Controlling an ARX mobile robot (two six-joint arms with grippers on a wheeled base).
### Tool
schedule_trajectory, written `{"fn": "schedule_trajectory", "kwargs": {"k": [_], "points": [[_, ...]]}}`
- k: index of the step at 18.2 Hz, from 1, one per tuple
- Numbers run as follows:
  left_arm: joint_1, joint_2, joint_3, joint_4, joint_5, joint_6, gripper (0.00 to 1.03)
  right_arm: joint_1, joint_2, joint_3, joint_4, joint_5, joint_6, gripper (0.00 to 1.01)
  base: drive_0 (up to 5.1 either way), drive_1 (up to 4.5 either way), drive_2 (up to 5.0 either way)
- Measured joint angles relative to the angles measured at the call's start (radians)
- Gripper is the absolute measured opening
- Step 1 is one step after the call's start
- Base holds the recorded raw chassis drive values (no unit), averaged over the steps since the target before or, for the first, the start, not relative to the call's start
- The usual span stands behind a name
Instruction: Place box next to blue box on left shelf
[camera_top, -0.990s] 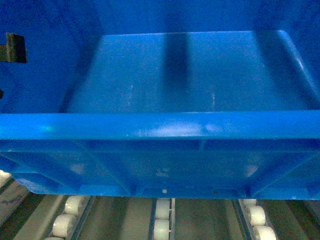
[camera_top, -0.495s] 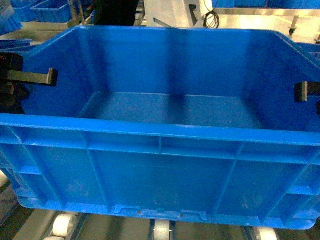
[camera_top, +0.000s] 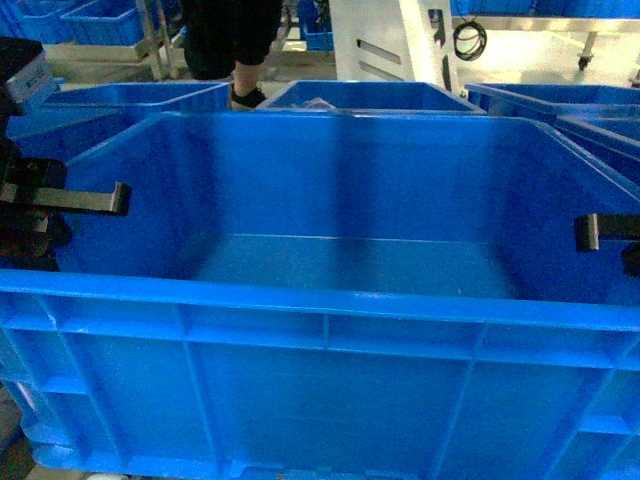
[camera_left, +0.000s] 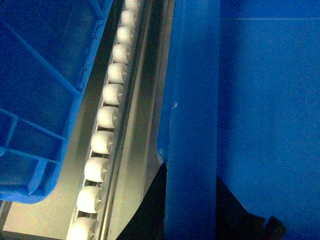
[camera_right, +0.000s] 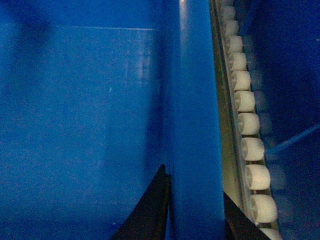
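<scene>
The box (camera_top: 330, 300), a large bright-blue crate, fills the head view and is empty inside. My left gripper (camera_top: 70, 195) is shut on its left rim (camera_left: 192, 125), one dark finger (camera_top: 100, 198) hooked over the inner wall. My right gripper (camera_top: 625, 235) is shut on the right rim (camera_right: 192, 125), dark fingers on both sides of it. The left shelf shows as a grey roller track with white wheels (camera_left: 107, 125) beside the crate, and another track (camera_right: 247, 125) on its right. A second blue box (camera_left: 35, 90) stands just left of that track.
More blue crates (camera_top: 360, 95) stand behind the held one, and another blue crate wall (camera_right: 292, 75) lies right of the right track. A person's legs (camera_top: 235, 40) and a white machine (camera_top: 390, 45) are at the back.
The crate has sunk lower in the head view and sits further away. The rollers seen under it earlier are now hidden, and the crates and room behind have come into sight.
</scene>
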Motion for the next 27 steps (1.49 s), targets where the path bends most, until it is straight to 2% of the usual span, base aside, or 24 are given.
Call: {"fn": "schedule_trajectory", "kwargs": {"k": [2,3,4,6,7,8,10,12,13,14,15,16,17,20,21,22,23,24,27], "points": [[-0.023,0.001,0.0,0.068,-0.101,-0.007,0.31,0.01,-0.01,0.004,0.026,0.045,-0.047,0.32,0.0,0.0,0.0],[-0.016,-0.011,0.002,0.135,-0.122,-0.018,0.4,0.01,-0.021,0.013,0.043,0.046,-0.056,0.4,0.0,0.0,0.0],[0.005,-0.071,0.001,0.265,-0.123,-0.024,0.59,0.013,-0.074,0.014,0.152,0.083,-0.092,0.59,0.0,0.0,0.0],[-0.012,-0.143,-0.015,0.412,-0.118,-0.015,0.81,0.03,-0.163,0.005,0.305,0.155,-0.143,0.83,0.0,0.0,0.0],[-0.03,-0.172,-0.044,0.461,-0.109,-0.006,0.93,0.035,-0.204,-0.013,0.341,0.193,-0.161,0.94,0.0,0.0,0.0],[-0.041,-0.188,-0.079,0.486,-0.107,0.005,1.0,0.037,-0.241,-0.043,0.356,0.23,-0.174,1.0,0.0,0.0,0.0],[-0.051,-0.229,-0.14,0.533,-0.147,0.024,0.98,0.04,-0.297,-0.089,0.346,0.278,-0.195,0.98,0.0,0.0,0.0],[-0.056,-0.257,-0.144,0.544,-0.158,0.036,0.98,0.04,-0.315,-0.089,0.352,0.285,-0.205,0.98,0.0,0.0,0.0],[-0.051,-0.254,-0.158,0.585,-0.129,0.046,0.96,0.039,-0.314,-0.093,0.377,0.273,-0.207,0.97,0.0,0.0,0.0],[-0.024,-0.272,-0.225,0.723,0.001,0.057,0.85,0.003,-0.334,-0.175,0.568,0.123,-0.206,0.85,0.0,0.0,0.0],[0.005,-0.337,-0.343,0.813,0.105,0.063,0.71,-0.027,-0.388,-0.278,0.67,0.019,-0.206,0.72,0.0,0.0,0.0],[0.028,-0.383,-0.42,0.851,0.138,0.063,0.58,-0.053,-0.431,-0.35,0.714,-0.028,-0.206,0.6,0.0,0.0,0.0],[0.042,-0.423,-0.484,0.871,0.158,0.063,0.45,-0.075,-0.468,-0.407,0.73,-0.054,-0.206,0.47,0.0,0.0,0.0],[0.08,-0.536,-0.633,0.892,0.2,0.063,0.07,-0.127,-0.585,-0.546,0.742,-0.11,-0.206,0.07,0.0,0.0,0.0],[0.098,-0.597,-0.692,0.89,0.215,0.064,0.02,-0.147,-0.639,-0.593,0.735,-0.13,-0.206,0.02,0.0,0.0,0.0],[0.106,-0.637,-0.725,0.882,0.225,0.064,0.02,-0.159,-0.679,-0.624,0.725,-0.143,-0.206,0.02,0.0,0.0,0.0],[0.161,-0.682,-0.758,0.866,0.292,0.066,0.02,-0.189,-0.718,-0.649,0.707,-0.188,-0.206,0.02,0.0,0.0,0.0],[0.185,-0.745,-0.793,0.841,0.291,0.066,0.02,-0.257,-0.777,-0.679,0.679,-0.224,-0.206,0.02,0.0,0.0,0.0],[0.18,-0.869,-0.847,0.768,0.301,0.066,0.02,-0.248,-0.89,-0.726,0.611,-0.236,-0.206,0.02,0.0,0.0,0.0]]}}
